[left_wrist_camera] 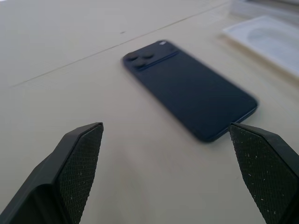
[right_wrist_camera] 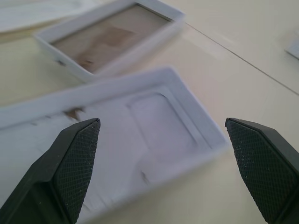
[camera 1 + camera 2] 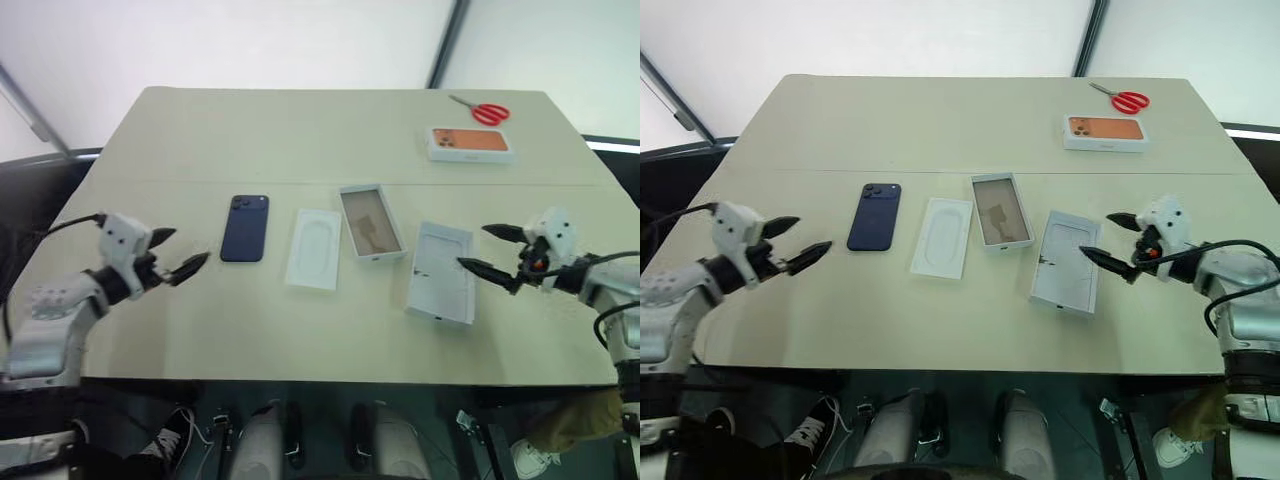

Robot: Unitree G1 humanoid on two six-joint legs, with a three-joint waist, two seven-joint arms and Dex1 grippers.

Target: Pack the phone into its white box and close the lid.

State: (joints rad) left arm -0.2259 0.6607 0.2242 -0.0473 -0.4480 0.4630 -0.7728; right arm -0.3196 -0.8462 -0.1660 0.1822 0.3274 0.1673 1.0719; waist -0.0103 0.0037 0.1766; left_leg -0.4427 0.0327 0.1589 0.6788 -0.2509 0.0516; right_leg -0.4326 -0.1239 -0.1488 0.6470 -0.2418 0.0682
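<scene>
On the beige tabletop (image 3: pixel 200 340) in front of you, four items lie in a row. From your left: the phone (image 3: pixel 245 227), face down with its camera cluster at the far corner; a flat white insert (image 3: pixel 314 248) with an oval recess; the white box (image 3: pixel 370 221), open, its brownish floor bare; and the lid (image 3: pixel 442 271), lying inner face up and slightly angled. All four rest flat and apart from one another, the box just beside the insert and the lid just beside the box.

Your left gripper (image 3: pixel 178 252) hovers above the tabletop near the phone's left side, fingers spread wide and grasping nothing; in the left wrist view its fingertips (image 1: pixel 81 161) frame the phone's near end without touching it. Your right gripper (image 3: pixel 490 251) hovers at the right edge of the lid, likewise spread wide and empty; in the right wrist view the lid's pale inner face lies between its fingertips (image 2: pixel 77 158), with the white box beyond.

At the far right of the tabletop, well apart from the row, lie a second white box with an orange phone picture (image 3: pixel 470 143) and, beyond it, red-handled scissors (image 3: pixel 485 111).
</scene>
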